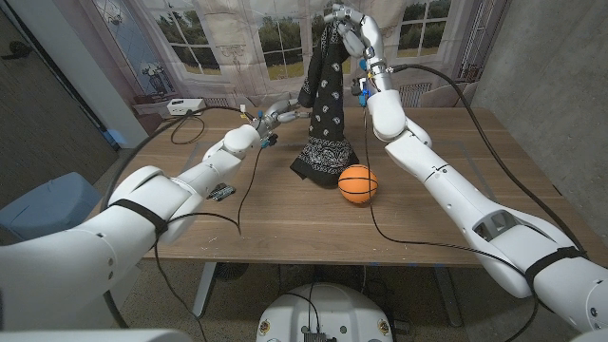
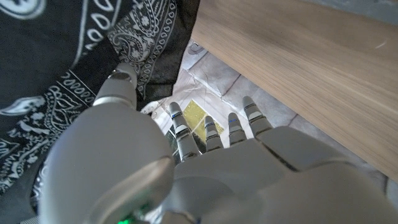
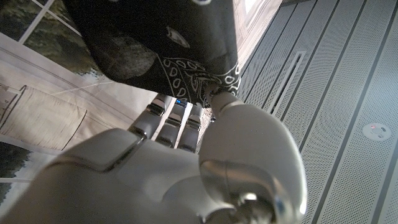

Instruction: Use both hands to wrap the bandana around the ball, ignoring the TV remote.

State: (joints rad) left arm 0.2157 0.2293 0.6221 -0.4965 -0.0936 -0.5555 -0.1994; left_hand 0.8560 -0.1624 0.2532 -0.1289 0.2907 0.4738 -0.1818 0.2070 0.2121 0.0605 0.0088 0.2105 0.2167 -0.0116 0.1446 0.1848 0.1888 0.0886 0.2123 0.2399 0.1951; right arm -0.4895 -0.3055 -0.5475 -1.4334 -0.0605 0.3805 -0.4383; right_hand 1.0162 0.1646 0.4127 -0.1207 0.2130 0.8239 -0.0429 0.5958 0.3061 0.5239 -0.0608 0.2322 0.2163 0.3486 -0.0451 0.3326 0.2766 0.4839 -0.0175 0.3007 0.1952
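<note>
Bandana (image 1: 328,104) in raised right hand (image 1: 353,30), beside ball (image 1: 358,183)

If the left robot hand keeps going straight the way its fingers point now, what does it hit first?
Most likely the hanging bandana: the left robot hand reaches toward its edge, and the left wrist view shows the cloth right beside the fingertips. Depth is unclear; it may slip just past.
</note>
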